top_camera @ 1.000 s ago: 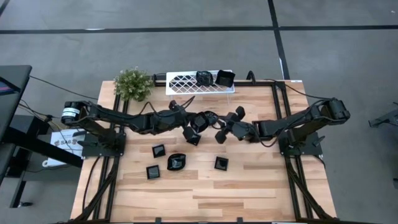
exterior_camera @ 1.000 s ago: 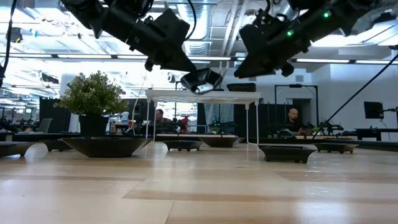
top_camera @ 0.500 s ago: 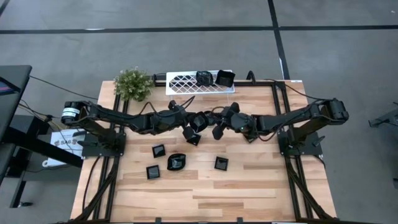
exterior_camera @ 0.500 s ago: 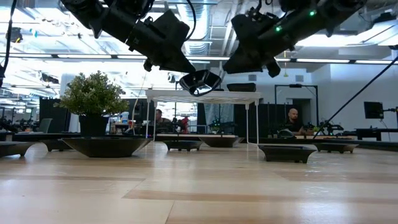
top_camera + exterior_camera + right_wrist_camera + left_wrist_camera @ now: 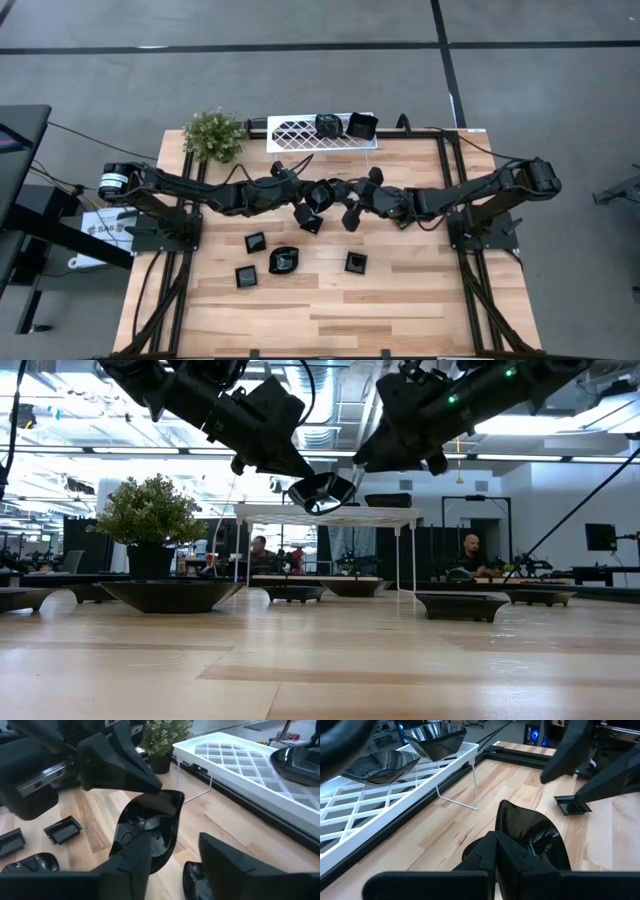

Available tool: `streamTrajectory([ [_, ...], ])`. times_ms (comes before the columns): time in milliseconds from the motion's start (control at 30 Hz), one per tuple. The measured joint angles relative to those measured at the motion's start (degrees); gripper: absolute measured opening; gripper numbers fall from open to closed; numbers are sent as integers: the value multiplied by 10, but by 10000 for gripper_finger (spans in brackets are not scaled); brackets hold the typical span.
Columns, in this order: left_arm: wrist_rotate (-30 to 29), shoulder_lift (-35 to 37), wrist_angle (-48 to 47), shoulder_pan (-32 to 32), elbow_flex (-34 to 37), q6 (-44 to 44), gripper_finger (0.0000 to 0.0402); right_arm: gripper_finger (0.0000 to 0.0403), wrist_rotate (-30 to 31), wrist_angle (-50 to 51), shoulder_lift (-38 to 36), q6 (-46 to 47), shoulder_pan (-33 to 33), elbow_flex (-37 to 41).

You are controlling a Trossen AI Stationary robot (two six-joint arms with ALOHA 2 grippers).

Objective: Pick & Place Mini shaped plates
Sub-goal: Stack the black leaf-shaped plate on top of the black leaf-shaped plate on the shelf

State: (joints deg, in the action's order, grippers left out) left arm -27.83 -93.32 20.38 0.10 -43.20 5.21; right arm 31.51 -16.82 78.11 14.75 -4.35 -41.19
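Note:
My left gripper (image 5: pixel 312 197) is shut on a glossy black mini plate (image 5: pixel 322 192) and holds it in the air over the middle of the table. My right gripper (image 5: pixel 358 198) is open right beside that plate on its right, with a finger (image 5: pixel 132 862) in front of the plate's lower rim. Several more mini plates lie flat on the wood: one (image 5: pixel 255 243), a rounded one (image 5: pixel 284 260), one (image 5: pixel 245 276) and one (image 5: pixel 355 263). Another plate (image 5: pixel 197 875) lies under the two grippers. Two plates (image 5: pixel 327 125) (image 5: pixel 361 126) rest on the white lattice rack (image 5: pixel 295 132). My left gripper pinches the plate's rim (image 5: pixel 512 847) between its two fingers, which come from the table's left, slanting a little downward. The plate (image 5: pixel 322 490) juts out past the fingertips, tilted and lifted clear of the table. My right gripper: I cannot tell whether a finger touches the held plate.
A small potted plant (image 5: pixel 213 134) stands at the far left corner beside the rack. Black frame rails (image 5: pixel 445 190) run along both sides of the table. Bare wood (image 5: pixel 330 310) stretches along the near edge. People sit at desks (image 5: pixel 470 555) in the room beyond.
My right gripper has moved toward the table's left, closing in on the plate held by my left gripper, and its wrist has turned a little. The left gripper and its plate have kept still.

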Motion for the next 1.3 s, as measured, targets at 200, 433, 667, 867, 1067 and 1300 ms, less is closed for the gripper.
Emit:
streamTrajectory([
  [200,0,0,0,0,0,0,6,217,0,-2,0,-40,5,0],
  [433,11,0,0,-1,0,2,6,228,4,-21,0,-83,2,10],
  [667,14,0,0,-1,0,2,6,215,4,-39,0,-96,2,19],
  [867,14,0,0,-1,0,2,6,202,2,-103,62,-132,3,20],
  [1067,14,0,0,-2,0,2,6,190,17,-150,116,-169,3,-3],
  [1300,13,0,-2,-2,0,2,6,176,21,-130,132,-168,3,-28],
])
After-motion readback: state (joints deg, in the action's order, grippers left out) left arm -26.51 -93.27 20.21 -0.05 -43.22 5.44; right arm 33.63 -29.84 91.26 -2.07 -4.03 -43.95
